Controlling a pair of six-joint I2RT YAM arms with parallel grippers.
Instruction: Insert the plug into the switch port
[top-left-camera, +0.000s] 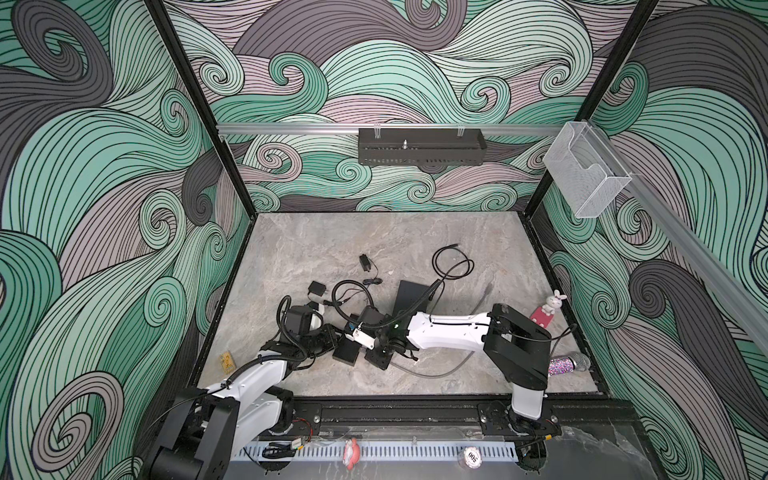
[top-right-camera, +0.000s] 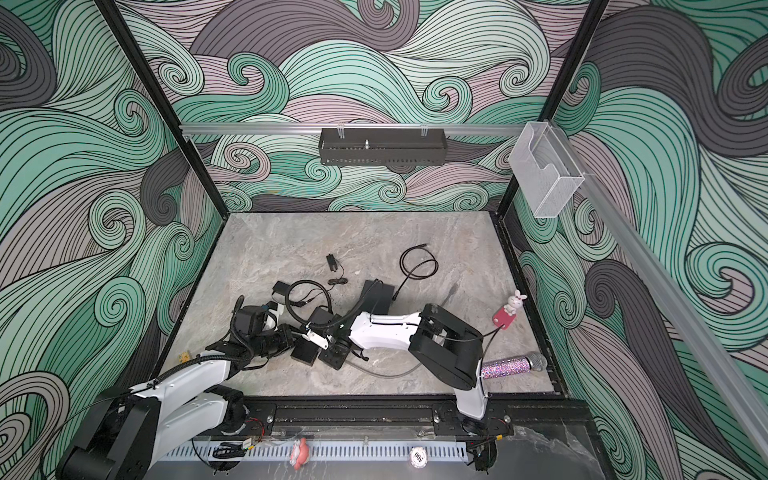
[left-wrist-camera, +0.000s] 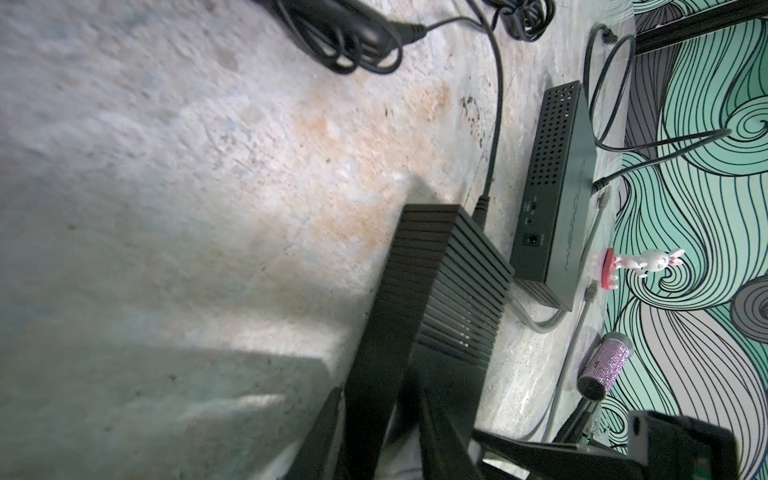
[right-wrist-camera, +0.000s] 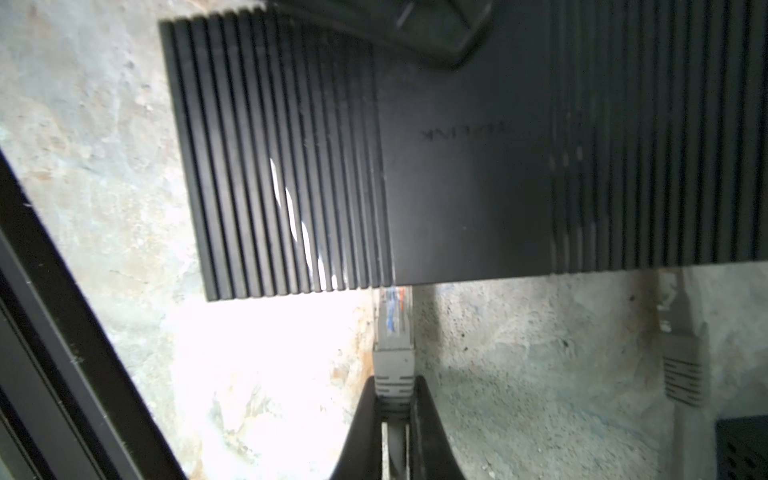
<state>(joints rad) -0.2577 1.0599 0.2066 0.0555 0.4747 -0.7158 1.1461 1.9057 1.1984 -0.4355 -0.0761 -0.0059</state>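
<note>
While our right gripper (right-wrist-camera: 395, 390) clamps the clear-tipped grey network plug (right-wrist-camera: 392, 328) — its tip meeting the port edge of the ribbed black plastic switch (right-wrist-camera: 457, 187), steadied in our left gripper (left-wrist-camera: 407, 365) — we should push straight and level.

The left arm (top-left-camera: 257, 374) reaches forward from the table's near-left corner, with the left gripper (left-wrist-camera: 409, 345) clamped across the switch (left-wrist-camera: 453, 282). The right arm (top-left-camera: 449, 332) folds leftward across the middle, wrist low, and the right gripper (right-wrist-camera: 395, 386) pinches the plug (right-wrist-camera: 394, 349) by its boot.
</note>
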